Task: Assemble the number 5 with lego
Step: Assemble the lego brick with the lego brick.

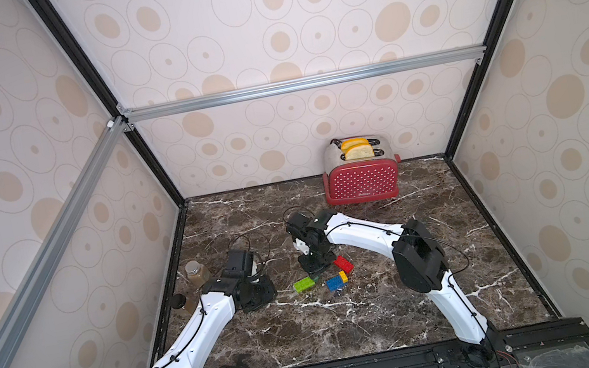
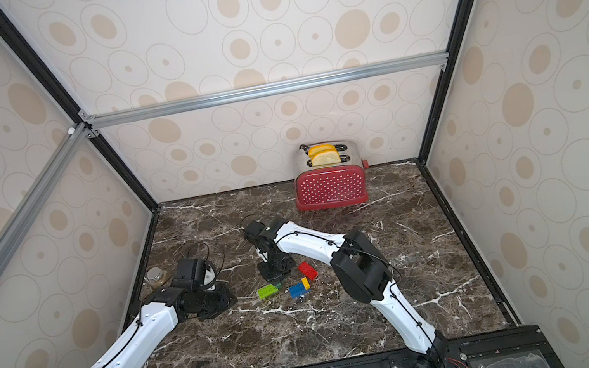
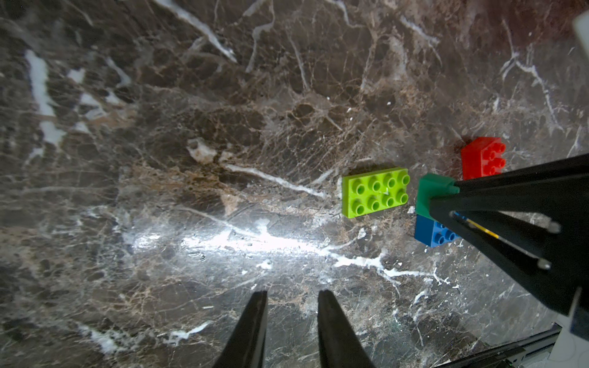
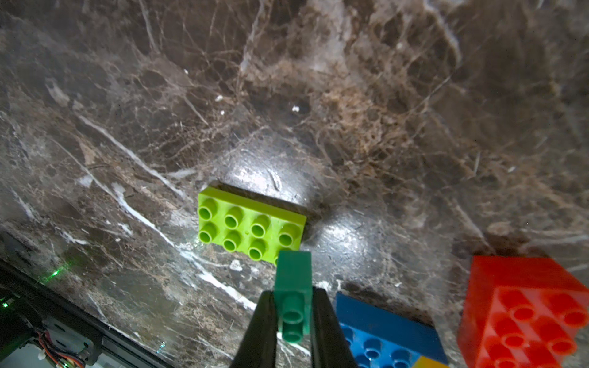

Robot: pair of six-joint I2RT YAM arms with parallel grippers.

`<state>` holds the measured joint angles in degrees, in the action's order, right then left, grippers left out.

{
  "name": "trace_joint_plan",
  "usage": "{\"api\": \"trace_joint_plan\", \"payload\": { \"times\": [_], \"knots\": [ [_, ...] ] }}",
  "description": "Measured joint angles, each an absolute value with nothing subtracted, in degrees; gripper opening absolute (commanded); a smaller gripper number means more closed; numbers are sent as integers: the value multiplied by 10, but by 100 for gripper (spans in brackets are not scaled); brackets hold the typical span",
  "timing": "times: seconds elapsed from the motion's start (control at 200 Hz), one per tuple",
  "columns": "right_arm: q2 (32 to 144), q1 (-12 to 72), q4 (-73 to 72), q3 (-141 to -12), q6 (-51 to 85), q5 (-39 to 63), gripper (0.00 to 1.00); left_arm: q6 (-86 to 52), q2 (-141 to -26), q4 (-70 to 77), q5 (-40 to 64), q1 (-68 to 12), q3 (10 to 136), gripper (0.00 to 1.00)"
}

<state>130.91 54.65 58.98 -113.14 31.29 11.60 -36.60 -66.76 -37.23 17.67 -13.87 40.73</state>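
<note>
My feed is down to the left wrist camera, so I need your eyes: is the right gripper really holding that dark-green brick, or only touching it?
Observer: Holding. The right wrist view shows the dark-green brick clamped in the right gripper.
Operator: I can't find the yellow brick.
Observer: In both top views the yellow brick sits against the blue brick, at its end nearer the red brick.
Operator: Anything behind them?
Observer: A red toaster with two bread slices in it, farther back.
</note>
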Motion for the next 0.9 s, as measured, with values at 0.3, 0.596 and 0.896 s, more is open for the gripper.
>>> {"api": "trace_joint_plan", "payload": {
  "times": [0.3,0.596,0.896],
  "knots": [
    [1331,551,611,-1164,317,112,13,-364,-668,-374,178,-138,407,30],
    [1357,554,633,-1199,322,103,13,-363,-668,-374,179,-138,407,30],
    [1377,556,655,-1233,326,103,14,-362,-666,-374,179,-138,404,30]
  ]
}}
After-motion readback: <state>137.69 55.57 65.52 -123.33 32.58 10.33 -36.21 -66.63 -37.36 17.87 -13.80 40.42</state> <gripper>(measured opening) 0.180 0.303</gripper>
